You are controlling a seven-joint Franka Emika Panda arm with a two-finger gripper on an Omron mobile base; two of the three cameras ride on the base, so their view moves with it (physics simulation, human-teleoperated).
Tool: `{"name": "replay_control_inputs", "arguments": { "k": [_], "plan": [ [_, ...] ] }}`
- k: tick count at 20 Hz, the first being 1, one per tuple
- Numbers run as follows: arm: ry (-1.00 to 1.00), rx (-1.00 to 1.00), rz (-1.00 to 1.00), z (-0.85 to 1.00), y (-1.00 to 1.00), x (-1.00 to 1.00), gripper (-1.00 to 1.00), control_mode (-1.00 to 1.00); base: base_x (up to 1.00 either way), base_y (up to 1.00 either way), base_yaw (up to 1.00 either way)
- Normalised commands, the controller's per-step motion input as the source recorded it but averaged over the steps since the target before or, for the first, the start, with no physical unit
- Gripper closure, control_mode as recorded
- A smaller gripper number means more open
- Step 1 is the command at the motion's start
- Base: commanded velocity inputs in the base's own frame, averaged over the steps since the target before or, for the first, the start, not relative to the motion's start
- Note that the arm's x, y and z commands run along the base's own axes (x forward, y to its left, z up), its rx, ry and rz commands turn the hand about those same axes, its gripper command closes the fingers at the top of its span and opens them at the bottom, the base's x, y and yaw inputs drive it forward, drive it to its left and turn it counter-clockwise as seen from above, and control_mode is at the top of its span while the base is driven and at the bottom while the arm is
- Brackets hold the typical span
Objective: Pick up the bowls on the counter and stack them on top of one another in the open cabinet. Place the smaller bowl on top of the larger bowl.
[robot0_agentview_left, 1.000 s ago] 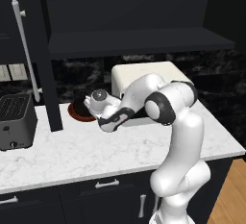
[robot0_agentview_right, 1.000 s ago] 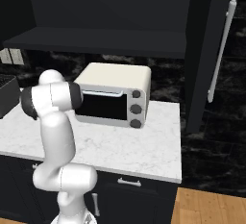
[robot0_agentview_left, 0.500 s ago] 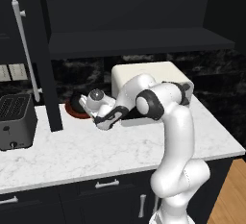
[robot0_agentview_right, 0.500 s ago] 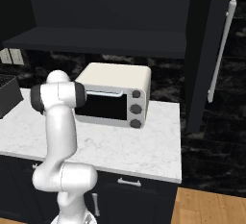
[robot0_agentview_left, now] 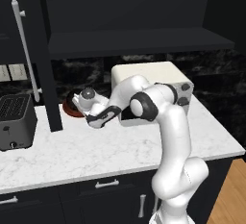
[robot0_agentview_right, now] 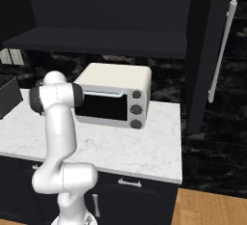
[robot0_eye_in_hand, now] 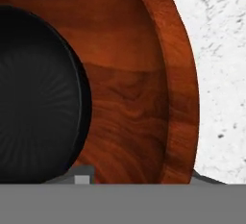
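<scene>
The larger bowl, reddish-brown with a wood grain, lies close under the hand; it also shows on the counter as the brown bowl beside the cabinet door. The smaller black bowl overlaps the brown bowl's inside at the left of the hand view; I cannot tell whether it rests in it. My gripper straddles the brown bowl's right rim, one fingertip inside and the other outside. The jaws are partly closed, with a gap still showing on the inner side.
A white toaster oven stands right behind the arm. A dark toaster sits at the counter's left. The open cabinet's shelf runs above, its door with a silver bar handle hanging beside the bowls.
The arm has stretched further left, and the brown bowl has shifted with it. The jaws have narrowed around its rim.
</scene>
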Motion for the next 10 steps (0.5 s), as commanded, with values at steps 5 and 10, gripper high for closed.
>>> {"name": "replay_control_inputs", "arguments": {
  "k": [5,10],
  "plan": [
    [-0.08,0.01,0.00,0.02,0.00,-0.82,1.00,-1.00,0.00,0.00,0.00],
    [-0.18,0.01,-0.01,0.24,0.00,-1.00,1.00,-1.00,0.00,0.00,0.00]
  ]
}}
